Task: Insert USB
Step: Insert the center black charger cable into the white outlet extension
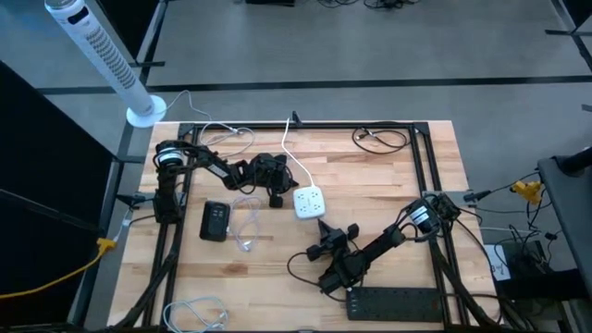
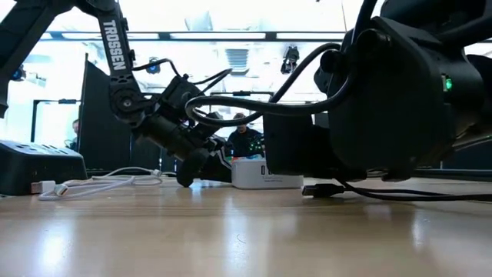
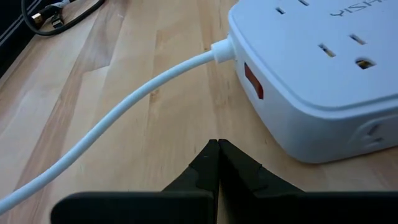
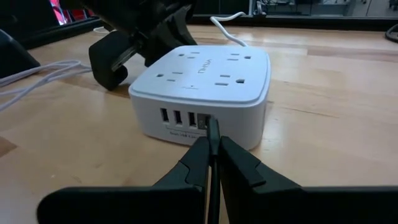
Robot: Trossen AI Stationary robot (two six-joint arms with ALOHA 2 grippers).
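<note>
Four USB ports are showing along the smooth white power strip's (image 4: 202, 93) rounded side on the wooden worktop (image 4: 323, 124); right gripper (image 4: 212, 146) fingers are pinching a thin USB plug (image 4: 212, 132) there, left gripper (image 3: 218, 149) fingers pressing together beside it.

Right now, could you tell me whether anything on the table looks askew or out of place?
Nothing stands out: the white power strip sits flat, and the right gripper holds a thin plug at its front USB ports.

overhead, table-level, two wrists, all near white power strip (image 1: 310, 202)
</note>
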